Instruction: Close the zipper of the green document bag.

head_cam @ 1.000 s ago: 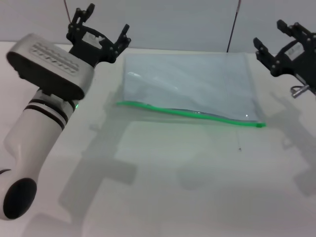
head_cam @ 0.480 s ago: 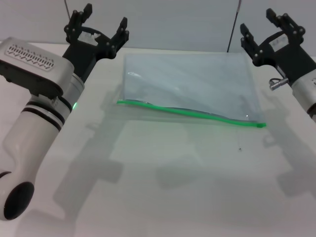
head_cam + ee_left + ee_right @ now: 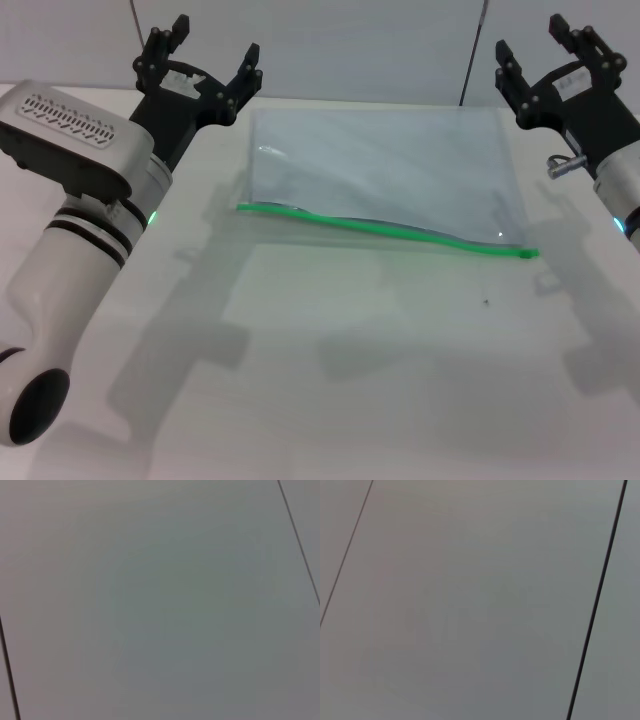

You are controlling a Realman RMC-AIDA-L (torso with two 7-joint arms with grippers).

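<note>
The green document bag [image 3: 385, 165] lies flat on the white table [image 3: 330, 380] in the head view, a translucent grey-blue pouch. Its zipper [image 3: 390, 229] runs as a bright green strip along the near long edge, from the left corner to the right corner. A small pale speck near the strip's right end may be the slider. My left gripper [image 3: 205, 55] is open, raised beyond the bag's far left corner. My right gripper [image 3: 540, 42] is open too, raised beyond the bag's far right corner. Neither touches the bag.
A grey wall with thin dark seams [image 3: 597, 600] stands behind the table; both wrist views show only this wall [image 3: 160, 600]. My left arm's white body [image 3: 80, 210] stretches over the table's left side.
The right arm has come in from the far right edge toward the bag's far right corner, then eased back slightly. The left gripper has turned a little in place. The bag has not moved.
</note>
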